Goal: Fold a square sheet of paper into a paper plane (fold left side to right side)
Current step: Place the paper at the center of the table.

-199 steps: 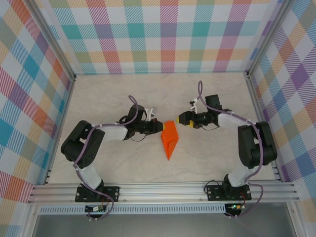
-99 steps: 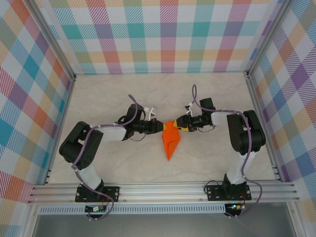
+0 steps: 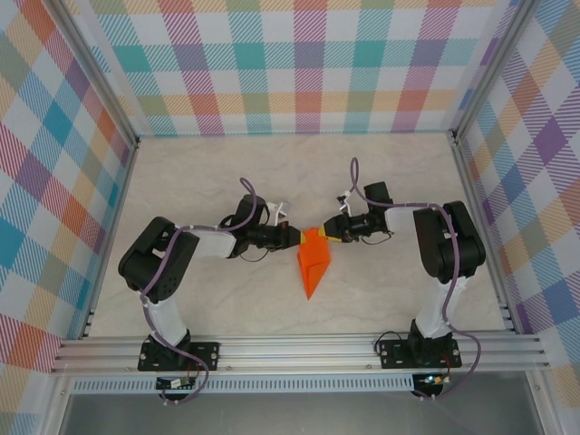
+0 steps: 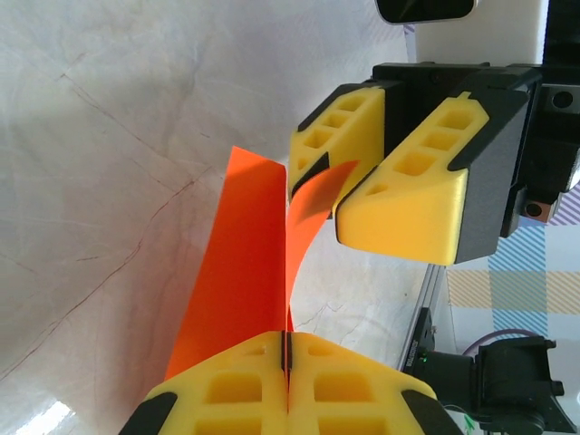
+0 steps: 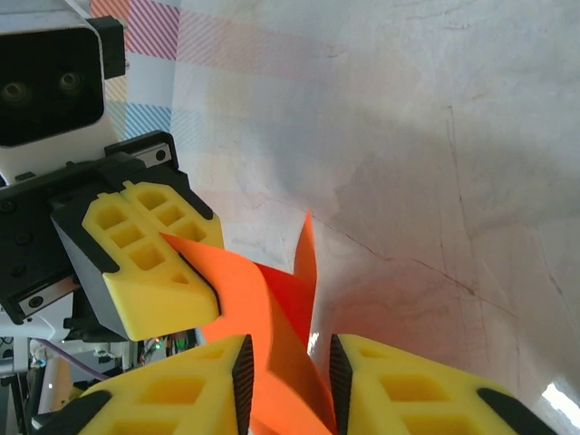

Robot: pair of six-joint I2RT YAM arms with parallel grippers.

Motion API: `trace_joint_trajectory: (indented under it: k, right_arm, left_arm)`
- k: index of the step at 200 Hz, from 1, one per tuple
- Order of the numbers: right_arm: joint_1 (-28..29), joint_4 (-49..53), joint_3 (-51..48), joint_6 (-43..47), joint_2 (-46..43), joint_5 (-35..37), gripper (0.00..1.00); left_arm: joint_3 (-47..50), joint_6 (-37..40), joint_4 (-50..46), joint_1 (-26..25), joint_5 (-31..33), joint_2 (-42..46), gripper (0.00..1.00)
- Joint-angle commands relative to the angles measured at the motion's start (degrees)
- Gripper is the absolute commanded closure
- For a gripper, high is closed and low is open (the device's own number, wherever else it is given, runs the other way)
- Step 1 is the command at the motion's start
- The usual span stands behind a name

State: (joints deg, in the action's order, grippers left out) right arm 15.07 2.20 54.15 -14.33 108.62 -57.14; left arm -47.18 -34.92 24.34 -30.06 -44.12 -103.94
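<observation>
The bright orange sheet of paper [image 3: 314, 263] lies mid-table, folded into a narrow paper plane shape with its point toward the arms. My left gripper [image 3: 297, 237] is shut on the paper's far left edge; in the left wrist view the pads [image 4: 263, 390] meet on the sheet [image 4: 240, 263]. From the right, my right gripper [image 3: 324, 234] straddles a raised, curling flap. In the right wrist view the orange flap [image 5: 263, 299] rises between the two fingers [image 5: 381, 381], which stand a little apart and do not clamp it. The two grippers nearly touch tip to tip.
The table is pale marble [image 3: 217, 172], walled by checked panels [image 3: 290, 63]. An aluminium rail [image 3: 290, 349] runs along the near edge, with both arm bases bolted to it.
My right gripper has moved left up to the paper and narrowed its jaws around the raised flap. The left gripper has stayed shut on the paper, shifting only slightly.
</observation>
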Motion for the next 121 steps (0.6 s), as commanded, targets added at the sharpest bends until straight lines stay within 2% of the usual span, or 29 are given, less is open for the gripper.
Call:
trace_joint_trajectory:
  k: [1,15,36,47,89,106,121]
  right_arm:
    - [0.2,-0.5,-0.5,1.0,-0.9,-0.6,0.77]
    - [0.3,0.3,-0.5,1.3,-1.1,0.3,0.82]
    - [0.4,1.4,-0.5,0.7,-1.5,2.0,0.95]
    - [0.4,1.8,-0.6,0.4,-1.9,2.4,1.0]
    - [0.8,8.7,1.2,-2.0,-3.9,5.8,1.0]
    - [1.4,13.0,2.6,-3.7,-4.3,8.4,1.0]
    - [1.9,16.3,3.8,-5.4,-4.2,10.1,1.0]
  left_arm:
    - [-1.4,0.5,1.2,0.8,-0.7,-0.6,0.96]
    - [-1.8,1.1,-0.4,1.0,-0.5,-0.4,0.87]
    - [-2.3,3.7,-4.9,1.5,1.0,1.7,0.6]
    - [-2.6,5.9,-8.6,1.8,2.4,4.2,0.51]
    - [-4.6,17.0,-30.7,1.7,15.3,17.9,0.25]
    - [-6.0,22.0,-38.6,-1.0,20.8,23.8,0.23]
    - [-7.2,25.2,-46.0,-6.0,25.8,27.7,0.24]
